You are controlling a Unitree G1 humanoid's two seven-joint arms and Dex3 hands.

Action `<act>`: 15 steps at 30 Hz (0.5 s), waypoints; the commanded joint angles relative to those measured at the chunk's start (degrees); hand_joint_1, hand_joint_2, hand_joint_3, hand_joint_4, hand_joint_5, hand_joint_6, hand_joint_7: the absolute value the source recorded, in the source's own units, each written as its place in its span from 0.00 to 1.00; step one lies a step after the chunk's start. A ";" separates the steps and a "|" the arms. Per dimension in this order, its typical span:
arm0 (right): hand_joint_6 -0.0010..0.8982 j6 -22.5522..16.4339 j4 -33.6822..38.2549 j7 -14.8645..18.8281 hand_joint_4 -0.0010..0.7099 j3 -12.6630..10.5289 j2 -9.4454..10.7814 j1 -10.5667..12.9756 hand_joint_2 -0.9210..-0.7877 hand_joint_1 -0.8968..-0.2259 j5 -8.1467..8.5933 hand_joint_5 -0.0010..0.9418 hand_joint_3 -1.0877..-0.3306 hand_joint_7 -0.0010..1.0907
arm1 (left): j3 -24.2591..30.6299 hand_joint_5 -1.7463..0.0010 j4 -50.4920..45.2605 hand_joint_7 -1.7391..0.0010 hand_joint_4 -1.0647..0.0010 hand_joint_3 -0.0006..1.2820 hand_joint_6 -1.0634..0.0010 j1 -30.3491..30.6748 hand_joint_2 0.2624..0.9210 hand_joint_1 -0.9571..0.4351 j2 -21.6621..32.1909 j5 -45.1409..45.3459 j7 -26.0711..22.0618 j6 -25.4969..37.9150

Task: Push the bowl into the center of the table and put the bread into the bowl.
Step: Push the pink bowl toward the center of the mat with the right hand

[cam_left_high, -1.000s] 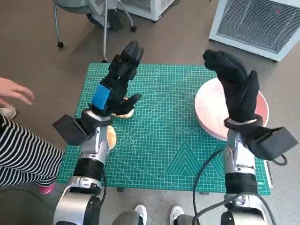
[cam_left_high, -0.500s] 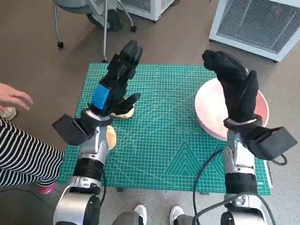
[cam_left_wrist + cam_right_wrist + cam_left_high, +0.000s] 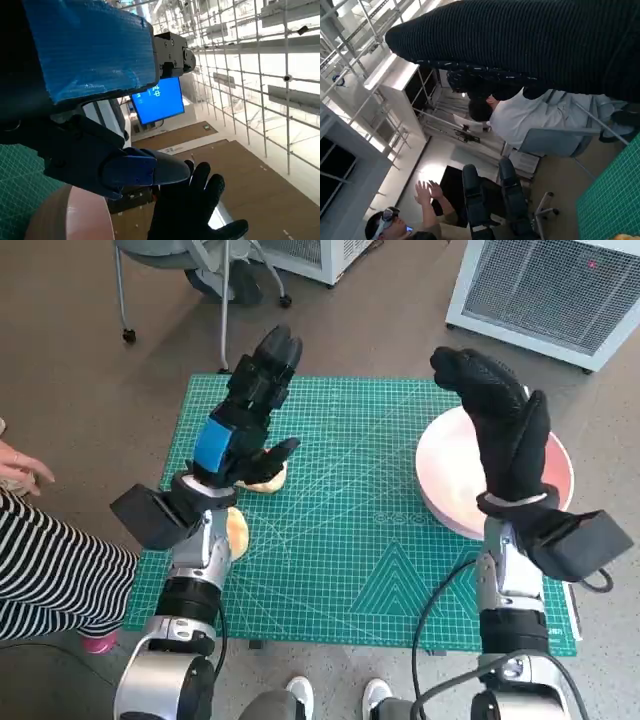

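A round piece of bread (image 3: 237,533) lies near the front left of the green mat (image 3: 350,550) that covers the desk, partly hidden behind the left arm. A little farther back, a second piece of bread (image 3: 268,480) lies just under the left robot hand (image 3: 250,410). That robot hand is up in the air with its fingers stretched out, and it holds nothing.

On the other side, the pink bowl (image 3: 447,480) sits at the right edge of the mat, far from the middle. The right robot hand (image 3: 500,420) is raised over the bowl, fingers straight and apart, and it holds nothing too. It does not touch the bowl.

The bowl seems to come first. To do it well, the right robot hand should go down on the outer side of the bowl, flat against the rim, and push slowly toward the middle. A push that is low and gentle should slide the bowl. A high or fast push could tip it. It should stop before the bowl bumps the bread.

A person's hand (image 3: 18,468) is at the far left, near the desk.
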 commanded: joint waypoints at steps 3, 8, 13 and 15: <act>0.06 1.76 0.61 3.31 0.22 -3.92 -4.98 2.24 0.00 0.30 4.26 0.00 0.50 0.38 | 0.09 1.00 -0.78 0.85 0.95 0.26 1.00 -0.61 1.00 0.19 -0.22 -0.33 0.02 -0.11; 0.05 0.92 1.23 0.79 0.21 -7.34 -7.49 2.85 0.00 0.30 4.30 0.00 0.50 0.38 | 0.32 1.00 -0.16 0.85 0.95 0.26 1.00 -0.58 1.00 0.19 0.00 -0.10 0.06 -0.63; 0.03 -0.52 2.62 -3.69 0.20 -10.03 -9.31 3.05 0.00 0.30 2.20 0.00 0.48 0.39 | 0.53 1.00 0.75 0.85 0.95 0.26 1.00 -0.82 1.00 0.19 0.04 0.08 0.16 -0.98; 0.02 -1.04 3.88 -4.87 0.17 -10.78 -10.18 2.92 0.00 0.30 1.79 0.01 0.46 0.37 | 0.54 1.00 0.94 0.85 0.95 0.26 1.00 -0.88 1.00 0.19 0.00 0.20 0.29 -1.13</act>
